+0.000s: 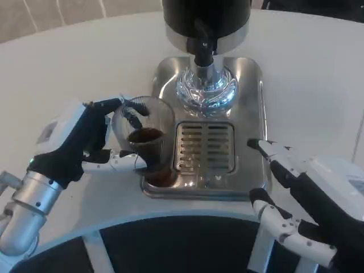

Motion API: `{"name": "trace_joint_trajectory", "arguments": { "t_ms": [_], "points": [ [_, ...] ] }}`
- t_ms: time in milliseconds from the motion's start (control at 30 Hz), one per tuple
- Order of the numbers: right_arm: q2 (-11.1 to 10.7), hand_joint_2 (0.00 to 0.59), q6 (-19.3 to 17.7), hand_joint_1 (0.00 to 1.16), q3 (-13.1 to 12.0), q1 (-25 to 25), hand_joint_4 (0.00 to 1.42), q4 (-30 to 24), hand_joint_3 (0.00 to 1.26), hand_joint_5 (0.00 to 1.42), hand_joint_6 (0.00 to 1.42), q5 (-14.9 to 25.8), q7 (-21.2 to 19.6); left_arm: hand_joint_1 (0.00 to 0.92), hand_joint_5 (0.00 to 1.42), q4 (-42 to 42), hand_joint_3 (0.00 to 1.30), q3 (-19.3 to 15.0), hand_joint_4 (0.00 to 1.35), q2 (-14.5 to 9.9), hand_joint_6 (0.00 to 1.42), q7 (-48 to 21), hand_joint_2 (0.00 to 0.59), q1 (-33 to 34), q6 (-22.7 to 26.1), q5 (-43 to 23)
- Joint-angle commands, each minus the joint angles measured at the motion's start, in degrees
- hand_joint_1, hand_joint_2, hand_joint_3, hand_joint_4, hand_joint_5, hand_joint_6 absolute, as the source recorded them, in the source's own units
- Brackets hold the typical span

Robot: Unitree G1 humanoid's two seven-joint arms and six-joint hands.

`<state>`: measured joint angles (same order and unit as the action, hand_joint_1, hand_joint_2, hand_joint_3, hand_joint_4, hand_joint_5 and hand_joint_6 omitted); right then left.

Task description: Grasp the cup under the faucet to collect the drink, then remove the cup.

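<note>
A clear plastic cup (149, 142) with dark brown drink in its bottom is held in the air over the left front corner of the steel drip tray base (250, 102), left of the slotted grate (204, 147). My left hand (85, 139) holds the cup from its left side, fingers around its wall. The black faucet (202, 50) of the dispenser hangs over the chrome pedestal at the back, behind and to the right of the cup. My right hand (301, 193) hovers at the tray's right front corner with fingers spread and nothing in them.
The black and chrome dispenser body (206, 17) rises at the top centre. The white table (68, 68) stretches around the tray on the left and right. A dark gap runs along the table's curved front edge (170, 239) below.
</note>
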<state>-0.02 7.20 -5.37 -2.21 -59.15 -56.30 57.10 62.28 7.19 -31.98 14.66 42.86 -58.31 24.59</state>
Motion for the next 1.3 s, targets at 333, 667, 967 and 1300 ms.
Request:
{"name": "trace_joint_trajectory", "arguments": {
  "t_ms": [333,667,967,1300],
  "points": [
    [-1.7,0.566,-2.6,0.04,-1.0,-1.8,0.00,-0.8,0.00,0.00,0.02,-0.4,-0.6,0.565,1.40,-8.3,1.01,-4.1,1.19,-3.0,1.42,-4.0,0.024,-6.9,-3.6,-3.9],
    [0.0,0.570,-7.4,0.03,-1.3,-5.0,0.00,-0.8,0.00,0.00,0.01,0.1,-0.9,0.565,1.40,-14.8,1.01,-6.4,1.19,-3.3,1.42,-7.8,0.023,-12.2,-4.1,-6.3],
    [2.0,0.570,-15.6,0.04,-3.8,-9.2,0.00,-0.8,0.00,0.00,0.00,2.3,-1.2,0.572,1.40,-24.2,1.01,-9.2,1.19,-3.6,1.42,-12.3,0.016,-20.0,-3.2,-10.3],
    [4.7,0.571,-25.1,0.05,-9.1,-14.4,0.00,-0.8,0.00,0.00,0.00,8.8,-0.6,0.574,1.40,-33.3,1.01,-11.6,1.19,-3.6,1.42,-16.9,0.011,-27.4,-1.8,-13.9]
  ]
}}
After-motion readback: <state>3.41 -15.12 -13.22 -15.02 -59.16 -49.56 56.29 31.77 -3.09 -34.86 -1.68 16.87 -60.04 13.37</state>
